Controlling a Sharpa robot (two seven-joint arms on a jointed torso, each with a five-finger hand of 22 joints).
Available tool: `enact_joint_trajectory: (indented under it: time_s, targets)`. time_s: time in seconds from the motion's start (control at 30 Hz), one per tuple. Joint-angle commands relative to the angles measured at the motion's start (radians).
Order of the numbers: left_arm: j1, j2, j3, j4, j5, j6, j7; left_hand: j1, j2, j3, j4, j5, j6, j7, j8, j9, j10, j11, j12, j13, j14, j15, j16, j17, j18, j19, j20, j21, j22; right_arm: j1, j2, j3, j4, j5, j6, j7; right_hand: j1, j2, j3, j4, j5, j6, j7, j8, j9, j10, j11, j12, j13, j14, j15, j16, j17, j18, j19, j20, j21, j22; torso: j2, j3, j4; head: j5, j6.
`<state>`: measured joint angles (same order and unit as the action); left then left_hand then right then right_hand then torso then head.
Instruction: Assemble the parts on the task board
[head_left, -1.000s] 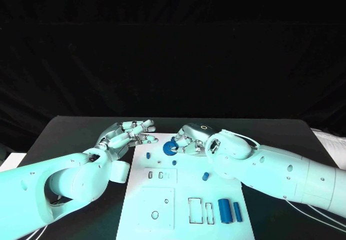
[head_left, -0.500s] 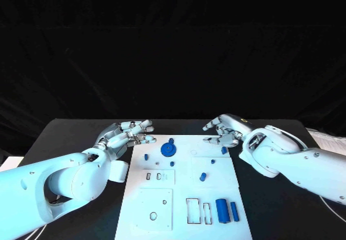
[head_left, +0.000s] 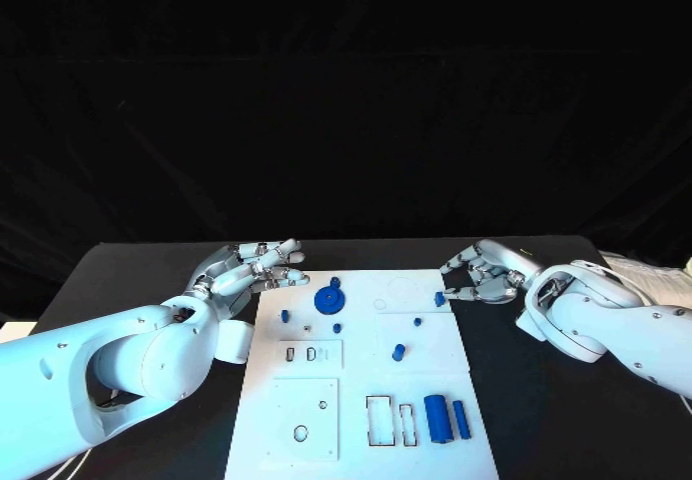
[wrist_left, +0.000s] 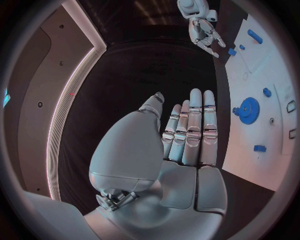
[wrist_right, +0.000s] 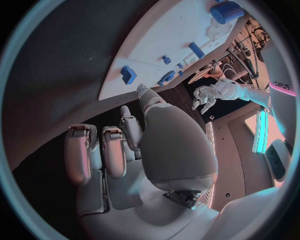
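The task board (head_left: 368, 400) lay in the middle of the black table (head_left: 130, 270), reaching from near the robot out toward both hands; a round blue gear (head_left: 329, 297) sat on the board's far left part, with a few small blue pegs (head_left: 398, 351) scattered around the middle of the plate; two blue cylinders (head_left: 444, 418) lay side by side near the board's near right corner, just beside a pair of rectangular cut-outs. The left hand (head_left: 257, 268) hovered at the board's far left corner, off the plate's edge, holding nothing; its wrist camera showed the fingers (wrist_left: 190, 131) stretched out straight and close together, the thumb set a little apart. The right hand (head_left: 485, 272) was at the board's far right corner, fingers loosely curled over the table just beside the edge; a small blue piece (head_left: 440, 298) stood on the board near those fingertips; no part was in its grasp.
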<state>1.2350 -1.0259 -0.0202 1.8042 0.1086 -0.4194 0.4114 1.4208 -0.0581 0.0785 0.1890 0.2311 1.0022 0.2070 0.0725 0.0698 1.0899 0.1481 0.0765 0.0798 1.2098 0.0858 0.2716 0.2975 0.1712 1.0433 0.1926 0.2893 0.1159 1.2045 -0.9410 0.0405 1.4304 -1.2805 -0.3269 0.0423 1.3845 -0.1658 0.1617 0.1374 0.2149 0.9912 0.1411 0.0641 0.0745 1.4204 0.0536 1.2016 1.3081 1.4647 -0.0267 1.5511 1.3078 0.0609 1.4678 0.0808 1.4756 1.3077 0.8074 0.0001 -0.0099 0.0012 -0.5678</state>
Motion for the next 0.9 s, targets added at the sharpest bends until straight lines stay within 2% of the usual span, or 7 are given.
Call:
enact_joint_trajectory:
  time_s: [0.03,0.07,0.13,0.2,0.47,0.9]
  targets:
    - [0.0,0.003,0.0,-0.002,0.001,0.023,0.005,0.005,0.002,-0.001,-0.007,-0.005,-0.004,0.003,-0.004,-0.001,-0.007,0.002,-0.006,-0.001,-0.005,-0.001,0.005,0.002,0.011,0.006,0.001,-0.006,-0.001,-0.01,0.002,0.0,-0.007,0.012,0.03,0.037,0.011,0.003,-0.002,-0.006,-0.005,-0.007,0.001,-0.002,-0.001,-0.002,-0.002,-0.006,0.005,0.099,0.004,0.003,0.234,-0.018,0.01,0.001,0.005,0.065,0.001,0.0009,0.0012,0.0,-0.002]
    - [0.0,0.004,0.0,-0.003,0.001,0.023,0.005,0.005,0.002,-0.001,-0.007,-0.005,-0.004,0.003,-0.004,-0.001,-0.007,0.002,-0.006,-0.001,-0.005,-0.001,0.005,0.002,0.011,0.006,0.001,-0.006,-0.001,-0.014,0.004,0.0,-0.01,0.011,0.03,0.038,0.011,0.003,-0.002,-0.006,-0.005,-0.007,0.001,-0.002,-0.001,-0.002,-0.002,-0.006,0.005,0.099,0.004,0.003,0.234,-0.018,0.01,0.001,0.005,0.065,0.001,0.0003,0.0013,0.001,-0.003]
    - [0.0,0.004,0.0,-0.005,0.001,0.023,0.005,0.005,0.002,-0.001,-0.007,-0.005,-0.004,0.003,-0.004,-0.001,-0.007,0.002,-0.006,-0.001,-0.005,-0.001,0.005,0.002,0.011,0.006,0.001,-0.006,-0.001,-0.019,0.007,0.0,-0.015,0.009,0.03,0.04,0.011,0.003,-0.002,-0.006,-0.005,-0.007,0.001,-0.002,-0.001,-0.001,-0.002,-0.006,0.005,0.099,0.004,0.003,0.235,-0.018,0.01,0.001,0.005,0.065,0.002,0.0016,0.001,0.002,-0.004]
    - [0.0,0.004,0.0,-0.007,0.001,0.023,0.005,0.005,0.002,-0.001,-0.007,-0.005,-0.004,0.003,-0.004,-0.001,-0.007,0.002,-0.006,-0.001,-0.005,-0.001,0.005,0.002,0.011,0.006,0.001,-0.006,-0.001,-0.025,0.01,0.0,-0.021,0.009,0.031,0.042,0.011,0.003,-0.002,-0.006,-0.005,-0.007,0.001,-0.002,-0.001,-0.002,-0.002,-0.007,0.004,0.099,0.004,0.003,0.234,-0.018,0.01,0.001,0.005,0.065,0.001,0.0,0.0019,0.003,-0.006]
    - [0.0,0.005,0.0,-0.009,0.001,0.023,0.005,0.005,0.002,-0.001,-0.007,-0.005,-0.004,0.003,-0.004,-0.001,-0.007,0.002,-0.006,-0.001,-0.005,-0.001,0.005,0.002,0.011,0.006,0.001,-0.006,-0.001,-0.035,0.023,0.0,-0.041,0.007,0.03,0.046,0.011,0.012,-0.002,-0.005,-0.004,-0.002,0.0,0.002,0.0,0.0,-0.002,-0.005,0.006,0.1,0.005,0.003,0.235,-0.018,0.01,0.002,0.005,0.066,0.001,-0.001,0.0021,0.004,-0.009]
    - [0.0,0.005,0.0,-0.01,0.001,0.024,0.004,0.005,0.002,-0.001,-0.007,-0.005,-0.004,0.003,-0.004,-0.001,-0.007,0.002,-0.006,-0.001,-0.005,-0.001,0.005,0.002,0.011,0.006,0.001,-0.006,-0.001,-0.046,0.049,0.001,-0.068,0.004,0.033,0.053,0.024,0.042,0.011,-0.014,-0.005,0.03,-0.003,0.01,0.006,0.005,-0.006,0.002,0.012,0.101,0.002,0.006,0.239,-0.019,0.011,0.0,0.007,0.069,0.0,-0.0007,0.0019,0.009,-0.013]
